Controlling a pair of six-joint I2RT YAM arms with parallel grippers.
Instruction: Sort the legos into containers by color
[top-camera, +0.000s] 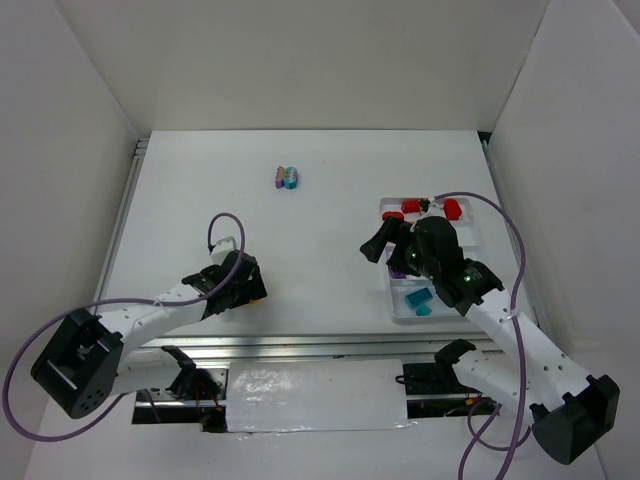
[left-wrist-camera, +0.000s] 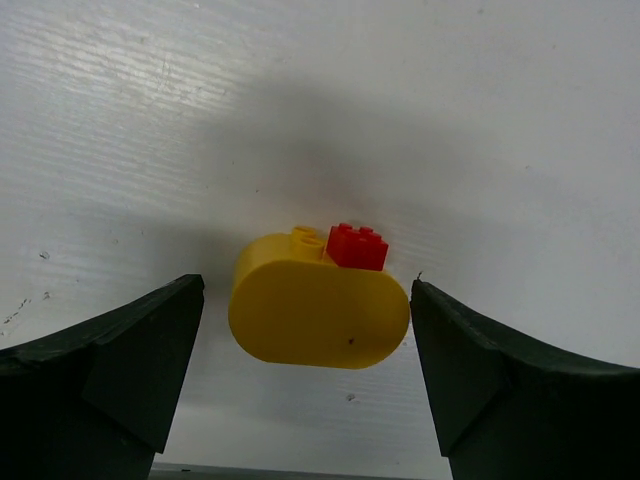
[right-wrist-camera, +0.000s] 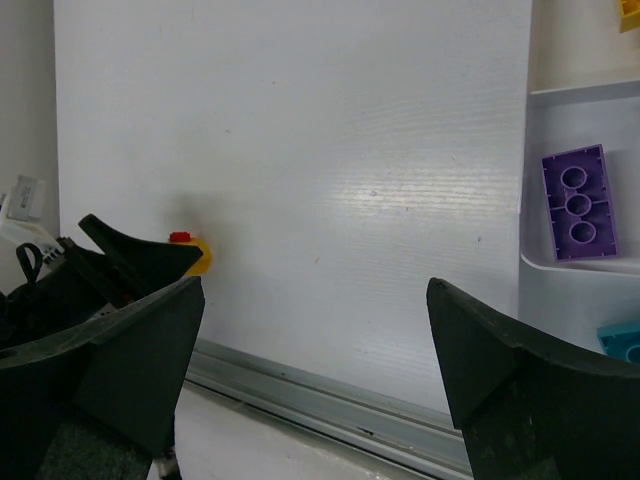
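Left gripper (left-wrist-camera: 305, 290): jaws spread wide and low over the table, grasping nothing. One dark finger stands on each side of a yellow brick.
Yellow brick (left-wrist-camera: 310, 320): a rounded piece lying on the white table (top-camera: 330, 230) between the left fingers. There is a clear gap to the finger on one side, and the other finger is just beside it. I cannot tell whether that finger touches it.
Red brick (left-wrist-camera: 358, 247): a small studded piece stuck on the far upper edge of the yellow brick.
Right gripper (right-wrist-camera: 312, 290): jaws fully apart and holding nothing, hanging above the left edge of the tray and facing across the table toward the left arm.
Tray (top-camera: 474, 228): a white divided tray on the right side of the table, partly hidden by the right arm.
Red legos (top-camera: 410, 207): three in the tray's farthest compartment.
Teal legos (top-camera: 418, 298): in the nearest compartment.
Purple brick (right-wrist-camera: 577, 203): lying flat, studs down, in the compartment next to the teal one.
Yellow piece (right-wrist-camera: 630, 8): only a corner shows, in the compartment beyond the purple brick.
Loose cluster (top-camera: 288, 178): purple and teal bricks joined together, far out on the table, well apart from both arms and the tray.
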